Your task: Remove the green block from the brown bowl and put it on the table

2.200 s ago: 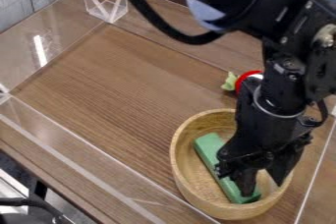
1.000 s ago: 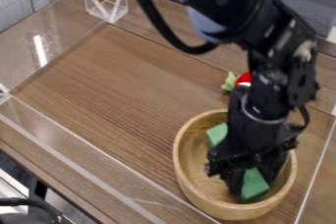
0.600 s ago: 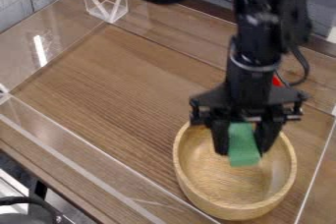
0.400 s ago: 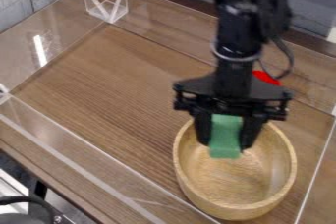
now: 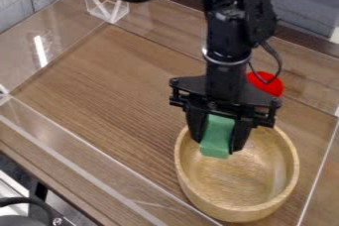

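My gripper (image 5: pixel 219 139) points straight down over the left part of the brown bowl (image 5: pixel 276 195), shut on the green block (image 5: pixel 219 134). The mint-green bar hangs upright between the two dark fingers, its lower end just above the bowl's inner floor near the left rim. The tan wooden bowl sits at the front right of the dark wood-grain table (image 5: pixel 113 81), and its inside looks bare. The black arm rises from the gripper toward the top of the view.
A red strawberry-like toy (image 5: pixel 269 82) lies on the table behind the bowl, right of the arm. Low clear acrylic walls (image 5: pixel 59 136) border the tabletop, with a clear folded piece (image 5: pixel 103 7) at the back left corner.
The gripper has lifted the green block off the bowl's floor, rolled about its vertical axis and carried the block left across the bowl, uncovering the red toy behind.
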Available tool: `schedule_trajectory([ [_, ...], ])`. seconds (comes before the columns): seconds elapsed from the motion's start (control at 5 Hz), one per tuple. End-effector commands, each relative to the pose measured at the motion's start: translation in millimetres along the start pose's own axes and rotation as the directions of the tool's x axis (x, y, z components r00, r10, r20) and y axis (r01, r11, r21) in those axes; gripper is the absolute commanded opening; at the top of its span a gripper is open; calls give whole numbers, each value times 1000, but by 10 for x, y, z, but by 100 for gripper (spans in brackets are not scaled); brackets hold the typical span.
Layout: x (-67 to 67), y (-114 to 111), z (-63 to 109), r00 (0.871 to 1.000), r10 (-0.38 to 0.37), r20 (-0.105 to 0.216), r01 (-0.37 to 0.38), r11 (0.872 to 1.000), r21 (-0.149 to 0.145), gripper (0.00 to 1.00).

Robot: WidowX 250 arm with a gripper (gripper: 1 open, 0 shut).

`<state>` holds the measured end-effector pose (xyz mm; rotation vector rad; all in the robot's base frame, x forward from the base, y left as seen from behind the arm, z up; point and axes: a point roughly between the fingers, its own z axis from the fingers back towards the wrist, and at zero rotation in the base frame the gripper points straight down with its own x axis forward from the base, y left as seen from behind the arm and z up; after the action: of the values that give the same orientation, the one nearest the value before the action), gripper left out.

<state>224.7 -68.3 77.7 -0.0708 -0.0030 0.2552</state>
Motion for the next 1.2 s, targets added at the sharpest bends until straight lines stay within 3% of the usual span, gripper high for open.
schedule_trajectory([
  [0.0,44,-63,95,991,-134,25,134,991,-14,0],
  [0.2,33,-103,108,972,-234,20,235,972,-15,0],
  [1.0,49,230,513,967,-247,62,248,969,-9,0],
])
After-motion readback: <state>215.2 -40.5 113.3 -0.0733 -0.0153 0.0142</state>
